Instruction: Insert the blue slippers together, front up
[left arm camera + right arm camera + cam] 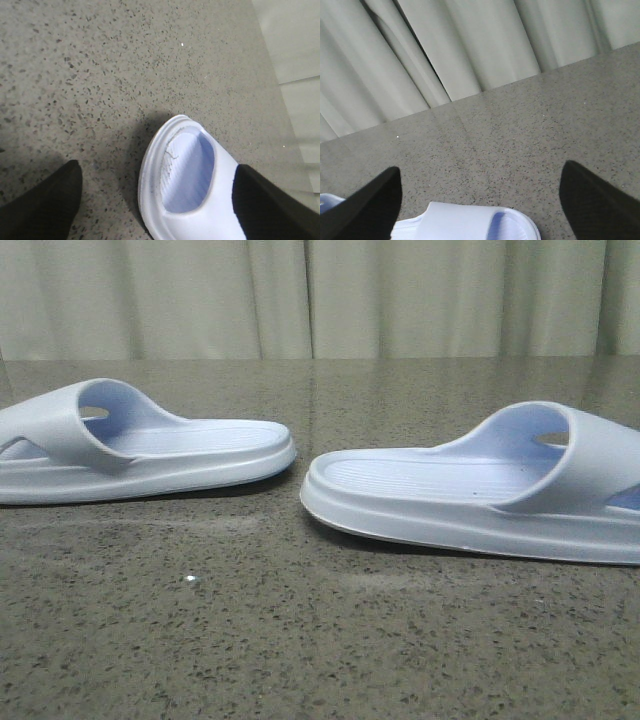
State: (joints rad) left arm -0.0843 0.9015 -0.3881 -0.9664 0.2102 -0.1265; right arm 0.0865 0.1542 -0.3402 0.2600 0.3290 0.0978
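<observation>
Pale blue foam is what both arms hang over: the blue slippers lie sole-down on the speckled grey desk (250, 640), well apart, heels turned toward each other and their long axes running roughly side to side across the front view. The left slipper (140, 445) has its strap at the far left, and the right slipper (470, 490) has its strap at the far right. In the left wrist view the left end effector (160, 200) stands with its fingers (47, 205) spread wide, straddling that slipper's strap end (190, 180); one finger rests against or just beside the strap, though I cannot tell whether it touches. The right end effector (480, 200) is likewise spread open, with the strap of its slipper (465, 225) lying between the fingers and below them. Each arm therefore sits nearest its own slipper, and neither holds anything. My judgement is that the coming move turns on closing across each strap.
</observation>
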